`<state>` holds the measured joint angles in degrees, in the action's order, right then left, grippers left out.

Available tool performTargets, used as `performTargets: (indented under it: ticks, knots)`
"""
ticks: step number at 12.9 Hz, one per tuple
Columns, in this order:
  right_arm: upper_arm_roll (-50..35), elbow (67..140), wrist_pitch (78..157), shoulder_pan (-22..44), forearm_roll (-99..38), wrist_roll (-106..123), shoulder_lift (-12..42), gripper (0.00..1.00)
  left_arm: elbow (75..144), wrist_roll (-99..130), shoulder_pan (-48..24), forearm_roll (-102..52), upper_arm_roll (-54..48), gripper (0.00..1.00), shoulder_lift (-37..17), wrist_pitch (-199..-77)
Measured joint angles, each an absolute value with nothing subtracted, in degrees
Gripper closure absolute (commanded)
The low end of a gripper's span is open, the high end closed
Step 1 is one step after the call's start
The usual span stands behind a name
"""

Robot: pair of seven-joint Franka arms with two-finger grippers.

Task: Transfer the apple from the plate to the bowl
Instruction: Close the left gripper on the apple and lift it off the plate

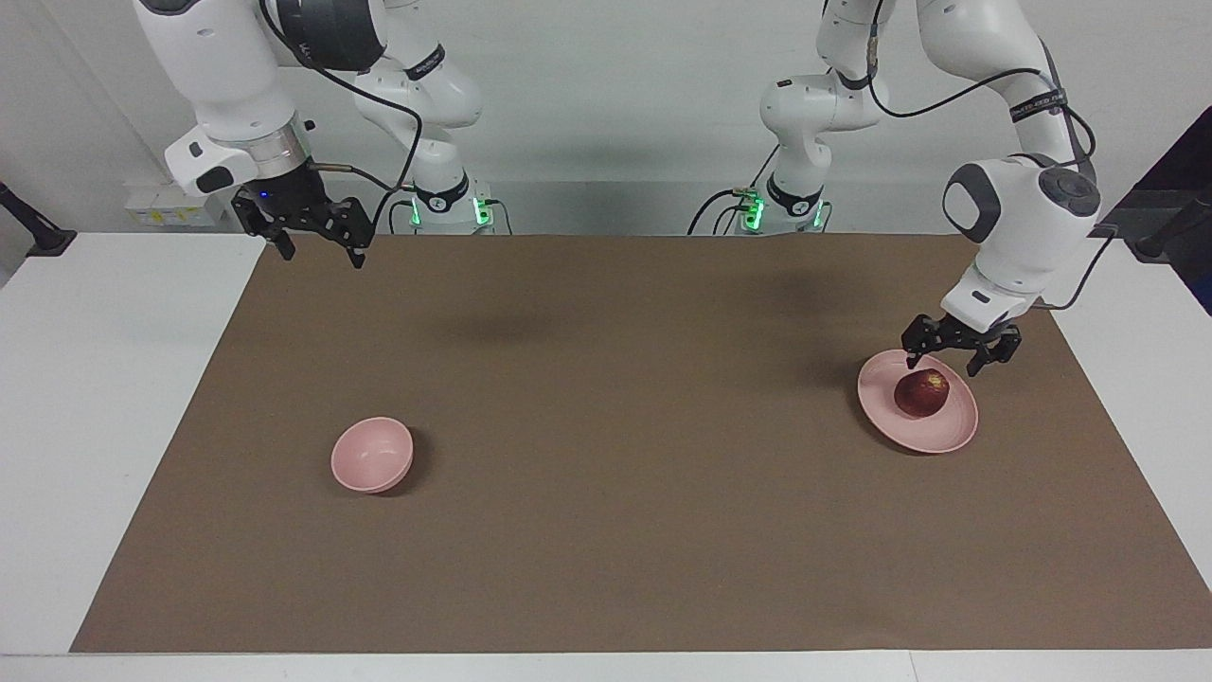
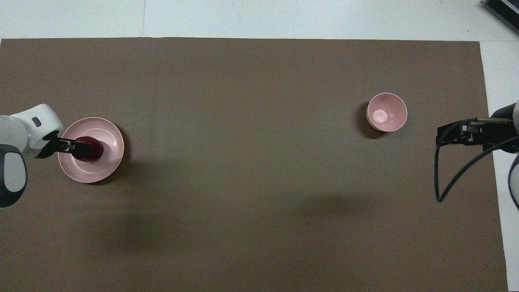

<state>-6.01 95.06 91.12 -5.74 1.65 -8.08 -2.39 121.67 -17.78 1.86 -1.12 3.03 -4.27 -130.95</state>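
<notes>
— Apple (image 1: 921, 393), small, round and dark red with a yellowish-orange patch: where is it, and does it point anywhere?

— It sits on the flat pale pink plate (image 1: 952, 431), toward the left arm's end of the bench (image 1: 606, 530) and its brown mat. It is nearly round, so no long axis can be read; in the facing view the orange patch is on its upper part, toward the robots.

— And the left gripper (image 1: 959, 358)?

— Its fingers (image 1: 976, 363) are spread apart, grasping nothing. In the facing view the tips hang just above the plate's rim on the robots' side, with the apple just below and between them, not touched.

— Does the overhead view agree?

— There the left gripper (image 2: 77, 149) partly covers the apple (image 2: 94, 148), so contact cannot be judged from it. It does show the apple near the plate's (image 2: 109, 134) centre.

— The bowl?

— The small deep pale pink bowl (image 1: 371, 456) stands upright and empty toward the right arm's end, well apart from the plate; the overhead view shows its bare inside (image 2: 386, 112).

— The right gripper (image 1: 313, 244)?

— It waits, raised over the mat's edge at its own end, fingers apart and holding nothing.
</notes>
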Motion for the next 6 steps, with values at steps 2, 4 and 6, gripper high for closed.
performTargets:
  ticks: [2,4,6]
  knots:
    - [-5.9,95.1,91.1,-5.8,1.7,-8.1,-2.4,0.00,121.8,-16.1,1.9,-1.1,3.0,0.00,-6.1,-133.3]
    - [-5.9,95.1,91.1,-5.9,1.7,-8.1,-2.4,0.00,121.8,-14.1,1.9,-1.4,3.0,0.00,-7.5,-135.4]
    - [-5.9,95.1,91.1,-5.9,0.6,-8.2,-2.4,0.00,121.9,-13.2,1.9,-2.3,3.0,0.00,-8.3,-135.8]
